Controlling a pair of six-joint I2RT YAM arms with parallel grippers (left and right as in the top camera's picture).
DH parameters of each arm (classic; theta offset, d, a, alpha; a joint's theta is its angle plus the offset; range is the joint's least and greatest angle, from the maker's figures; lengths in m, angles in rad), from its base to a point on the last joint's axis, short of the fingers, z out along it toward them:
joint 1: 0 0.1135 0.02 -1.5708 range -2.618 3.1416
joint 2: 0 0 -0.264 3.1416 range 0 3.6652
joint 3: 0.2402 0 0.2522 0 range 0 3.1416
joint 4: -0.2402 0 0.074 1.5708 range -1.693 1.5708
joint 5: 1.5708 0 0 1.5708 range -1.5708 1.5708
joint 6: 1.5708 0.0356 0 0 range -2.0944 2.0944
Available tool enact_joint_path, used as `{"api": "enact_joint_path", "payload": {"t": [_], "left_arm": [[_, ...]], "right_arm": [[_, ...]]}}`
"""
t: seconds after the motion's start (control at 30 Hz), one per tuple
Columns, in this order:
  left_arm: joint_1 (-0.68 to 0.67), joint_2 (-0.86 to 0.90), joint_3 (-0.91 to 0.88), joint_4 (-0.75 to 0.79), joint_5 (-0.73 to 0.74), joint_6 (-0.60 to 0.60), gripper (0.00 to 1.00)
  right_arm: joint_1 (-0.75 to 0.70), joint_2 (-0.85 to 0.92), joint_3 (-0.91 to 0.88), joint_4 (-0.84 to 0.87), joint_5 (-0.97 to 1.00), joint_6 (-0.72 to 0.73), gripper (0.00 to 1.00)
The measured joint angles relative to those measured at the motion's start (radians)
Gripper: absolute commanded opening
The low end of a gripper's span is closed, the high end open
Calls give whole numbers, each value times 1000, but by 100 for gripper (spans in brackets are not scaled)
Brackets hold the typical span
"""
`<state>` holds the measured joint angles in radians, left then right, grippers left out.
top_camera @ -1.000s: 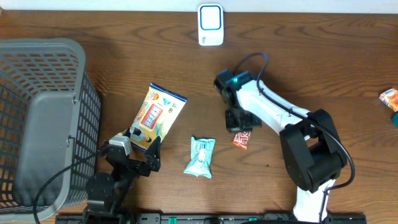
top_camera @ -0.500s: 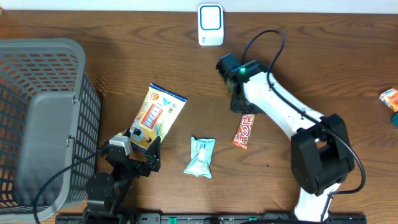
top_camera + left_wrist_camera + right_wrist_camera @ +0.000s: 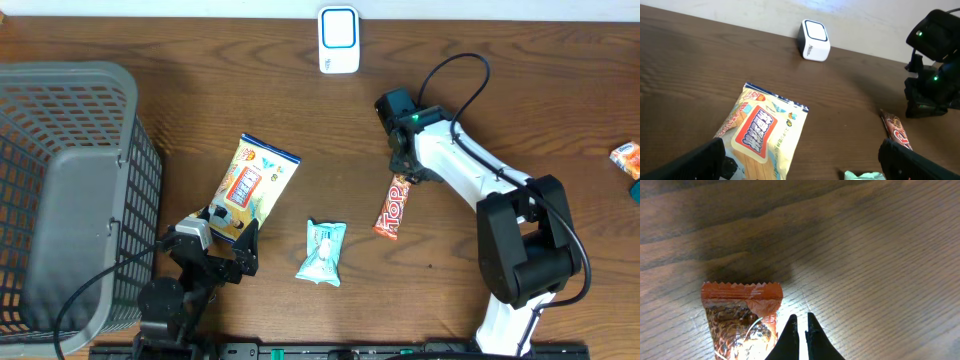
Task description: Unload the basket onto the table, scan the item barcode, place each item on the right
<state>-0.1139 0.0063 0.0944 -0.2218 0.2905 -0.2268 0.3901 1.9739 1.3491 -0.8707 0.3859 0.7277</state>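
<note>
One long crinkly orange wrapper lies beside pressed-together right jaws; left jaws spread wide

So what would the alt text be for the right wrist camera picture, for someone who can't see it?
A shut black claw comes in from the bottom edge over a brown wooden table, its tips just right of the crimped end of an orange snack bar. The snack bar lies flat and runs out of the picture at the bottom.
</note>
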Motion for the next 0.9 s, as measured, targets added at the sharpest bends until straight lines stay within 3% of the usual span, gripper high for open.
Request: {"api": "enact_joint_path", "payload": {"t": [0.17, 0.4, 0.67, 0.8, 0.87, 0.9], "left_arm": [[0, 0, 0, 0, 0, 0, 98], [0, 0, 0, 0, 0, 0, 98], [0, 0, 0, 0, 0, 0, 98], [0, 0, 0, 0, 0, 0, 98], [0, 0, 0, 0, 0, 0, 98], [0, 0, 0, 0, 0, 0, 98]], "right_arm": [[1, 0, -51, 62, -4, -5, 1], [1, 1, -111, 198, -26, -47, 7], [3, 2, -111, 426, -290, -321, 10], [11, 2, -100, 401, -378, -462, 10], [14, 2, -70, 335, -399, -517, 16], [18, 2, -41, 289, -406, -542, 24]]}}
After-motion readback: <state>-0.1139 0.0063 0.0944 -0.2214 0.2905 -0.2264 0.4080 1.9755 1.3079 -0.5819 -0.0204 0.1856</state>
